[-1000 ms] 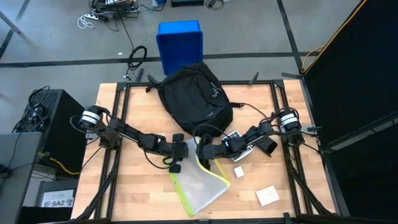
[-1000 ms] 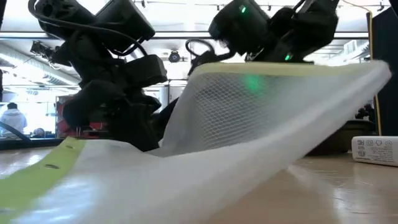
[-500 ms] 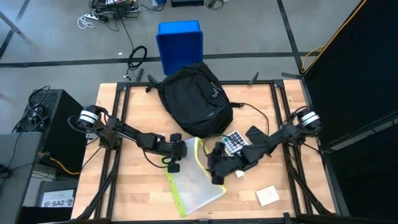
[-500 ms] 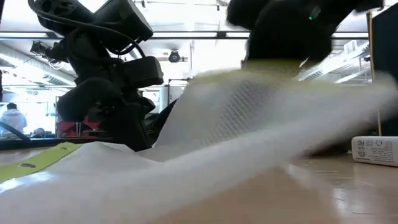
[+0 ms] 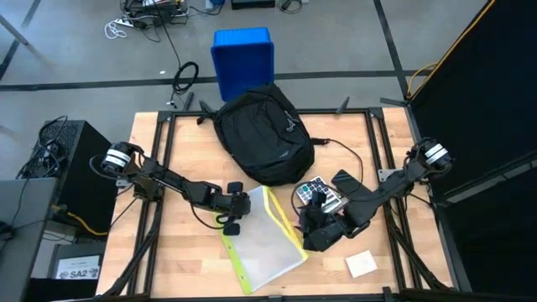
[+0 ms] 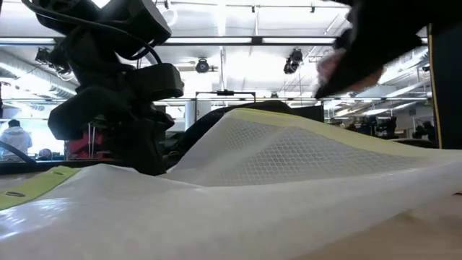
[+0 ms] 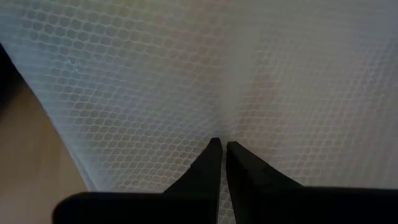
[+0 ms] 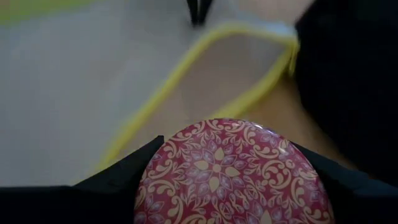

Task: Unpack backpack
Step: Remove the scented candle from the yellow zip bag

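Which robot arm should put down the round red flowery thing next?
The right arm, probably. The right gripper already clamps the round red disc with a cream floral pattern over the edge of the mesh pouch. The left gripper is busy pinching the white mesh pouch with yellow-green edging.

Looked like robotics lab in open industrial hall: slatted wooden worktable (image 5: 193,143) on black metal frame, grey concrete floor (image 5: 75,50) strewn with cables, strip lights on exposed ceiling (image 6: 238,43).

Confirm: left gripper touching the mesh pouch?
Touching. In the left wrist view the left gripper has its jaws closed together on a pinched fold of the white mesh pouch; the mesh puckers where they meet.
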Action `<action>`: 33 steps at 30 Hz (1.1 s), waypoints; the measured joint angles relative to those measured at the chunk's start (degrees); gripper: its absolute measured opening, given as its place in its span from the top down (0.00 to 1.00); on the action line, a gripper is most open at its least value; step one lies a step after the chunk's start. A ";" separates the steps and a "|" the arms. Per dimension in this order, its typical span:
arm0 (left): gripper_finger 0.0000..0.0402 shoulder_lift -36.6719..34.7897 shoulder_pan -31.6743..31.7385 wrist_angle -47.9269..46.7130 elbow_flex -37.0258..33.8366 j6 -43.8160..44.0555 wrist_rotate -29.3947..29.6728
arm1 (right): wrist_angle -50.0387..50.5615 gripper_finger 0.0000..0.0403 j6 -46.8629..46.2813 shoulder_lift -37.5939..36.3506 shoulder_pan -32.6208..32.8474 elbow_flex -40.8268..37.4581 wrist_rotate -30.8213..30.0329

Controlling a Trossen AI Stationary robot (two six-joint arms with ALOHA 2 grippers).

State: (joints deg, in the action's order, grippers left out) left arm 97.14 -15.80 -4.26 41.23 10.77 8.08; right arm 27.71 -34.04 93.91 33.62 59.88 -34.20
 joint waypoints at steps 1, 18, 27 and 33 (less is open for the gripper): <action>1.00 0.00 -0.10 -0.03 0.00 0.02 0.00 | 1.50 0.36 -1.89 0.00 0.38 0.00 1.02; 1.00 0.00 -1.85 -0.21 -0.02 1.54 0.22 | 14.38 0.35 -33.49 -1.98 15.78 -4.48 4.04; 1.00 0.00 -1.85 0.40 -0.15 2.22 0.27 | 20.60 0.35 -50.73 -1.25 18.92 -9.20 7.13; 1.00 0.00 -1.92 0.62 -0.15 2.85 0.24 | 15.06 0.35 -53.47 -1.29 18.67 -14.50 8.27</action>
State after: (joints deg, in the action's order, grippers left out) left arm 97.14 -17.72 -3.64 41.08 13.63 8.32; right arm 42.77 -87.52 92.62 52.29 45.38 -25.93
